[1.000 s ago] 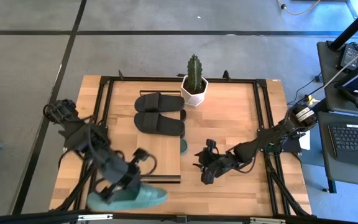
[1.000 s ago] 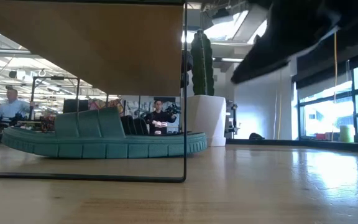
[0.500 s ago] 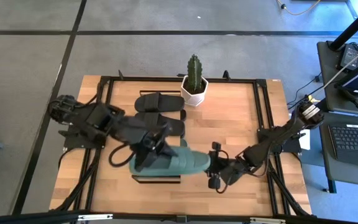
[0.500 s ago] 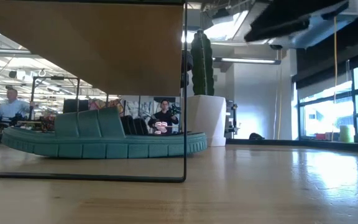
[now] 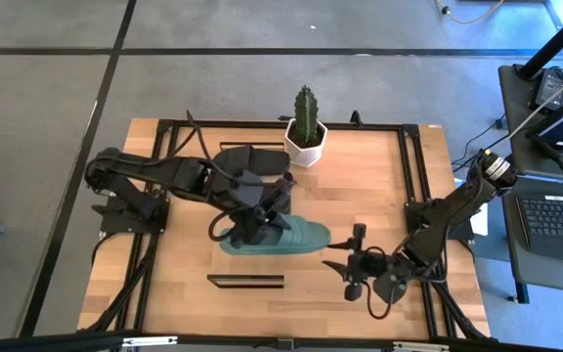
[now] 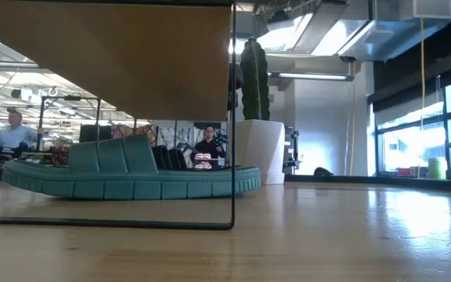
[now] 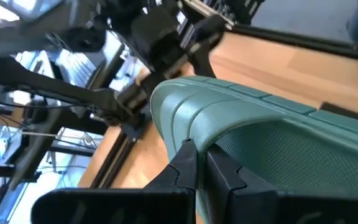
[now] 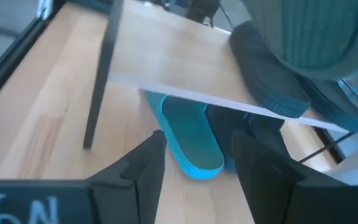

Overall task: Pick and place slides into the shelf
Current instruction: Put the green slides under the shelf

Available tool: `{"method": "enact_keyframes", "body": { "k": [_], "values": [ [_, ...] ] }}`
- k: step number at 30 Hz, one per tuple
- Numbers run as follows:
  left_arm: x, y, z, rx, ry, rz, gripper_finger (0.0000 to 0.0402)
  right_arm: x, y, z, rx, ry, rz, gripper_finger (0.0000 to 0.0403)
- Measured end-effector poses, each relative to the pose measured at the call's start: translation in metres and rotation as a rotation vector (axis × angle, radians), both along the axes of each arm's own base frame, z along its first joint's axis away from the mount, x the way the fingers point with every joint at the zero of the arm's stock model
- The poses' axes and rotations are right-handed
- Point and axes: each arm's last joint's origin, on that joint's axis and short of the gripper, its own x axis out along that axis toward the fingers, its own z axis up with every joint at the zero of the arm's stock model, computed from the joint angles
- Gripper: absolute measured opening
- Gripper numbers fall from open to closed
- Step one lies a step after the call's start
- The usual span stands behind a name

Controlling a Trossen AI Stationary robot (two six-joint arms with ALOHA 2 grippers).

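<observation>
Two green slides in view, plus black ones. One green slide (image 5: 286, 238) is held above the shelf (image 5: 195, 217) top by the left end effector (image 5: 258, 223), whose fingers (image 7: 188, 163) are pinched on its ribbed strap; toe points right, overhanging the shelf's right edge. The second green slide (image 6: 131, 177) lies flat on the bench (image 5: 360, 186) beneath the plank, between the thin black frame legs, sole down, strap up; the right wrist view shows its rounded end (image 8: 194, 137) protruding under the plank edge.

Black slides: one (image 5: 247, 156) on the far part of the shelf top, just left of the cactus pot (image 5: 306, 142); the arm covers what lies nearer. Another dark slide (image 8: 269, 78) shows in the right wrist view atop the plank.

Right end effector (image 5: 353, 270): near-right of the bench, apart from the shelf, fingers (image 8: 143, 171) spread and holding nothing.

People show in the room beyond, in the low view.
</observation>
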Motion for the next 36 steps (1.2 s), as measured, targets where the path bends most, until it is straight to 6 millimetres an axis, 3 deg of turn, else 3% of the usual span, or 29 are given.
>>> {"method": "enact_keyframes", "body": {
  "k": [6, 21, 36],
  "values": [
    [0.000, -0.002, -0.010, 0.043, 0.032, -0.040, 0.0002, -0.006, 0.002, 0.000, -0.088, 0.040, 0.047, 0.0187],
    [-0.003, -0.004, -0.013, 0.009, 0.077, -0.108, 0.0002, 0.007, -0.009, 0.009, -0.272, -0.017, -0.035, 0.0187],
    [-0.003, -0.004, -0.013, 0.008, 0.076, -0.107, 0.0002, 0.016, -0.008, 0.023, -0.222, -0.124, -0.033, 0.0187]
  ]
}}
